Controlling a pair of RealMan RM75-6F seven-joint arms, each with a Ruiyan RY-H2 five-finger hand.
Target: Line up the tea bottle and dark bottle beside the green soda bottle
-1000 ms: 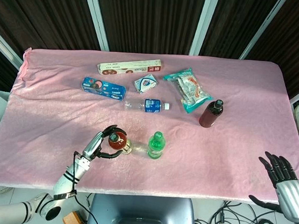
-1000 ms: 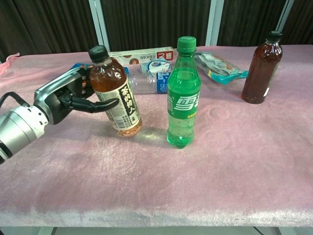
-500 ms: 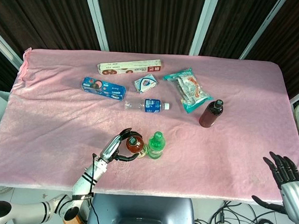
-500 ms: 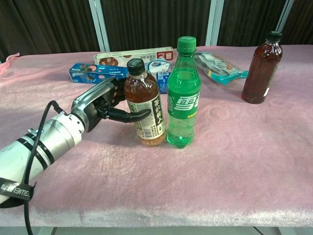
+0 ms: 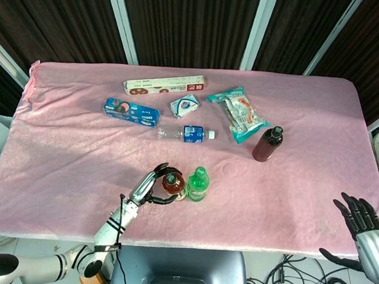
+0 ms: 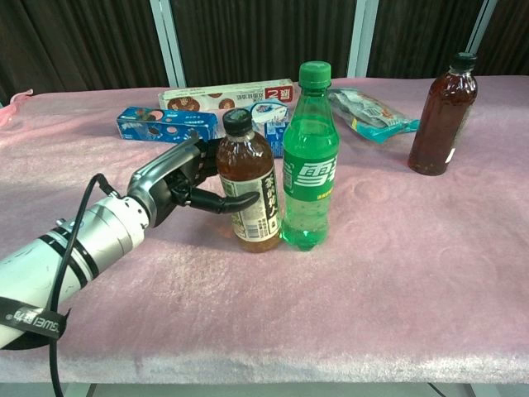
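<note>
- Amber tea bottle (image 6: 249,192) is in the left hand (image 6: 183,180), fingers wrapped round the label about mid-height, cap free. It looks upright with its base on or right at the pink cloth, can't say for sure it's fully set down.
- Right past the hand's fingertips, on the far side of the tea bottle from the palm, stands the green soda bottle (image 6: 307,157). The two bottles are touching or as near as makes no difference, so my guess is the side-on grip is there to slide the tea in snug without knocking the soda over.
- Dark bottle (image 6: 440,115) is well away from the left hand, beyond the soda and further back on the worktop (image 6: 397,273), upright and untouched. It still needs bringing into the row, so I'd call the task roughly half done.
- Right hand (image 5: 358,218) hangs off the near right edge of the worktop, fingers spread and holding nothing. It's the closer one to the dark bottle, so probably it takes that job.
- Behind the left hand, further back: a clear water bottle (image 5: 187,134) lying on its side, a blue cookie box (image 6: 159,124), a long cracker box (image 5: 164,86), a small white pack (image 5: 186,106) and a teal snack bag (image 5: 238,113). None are in the way of the row.
</note>
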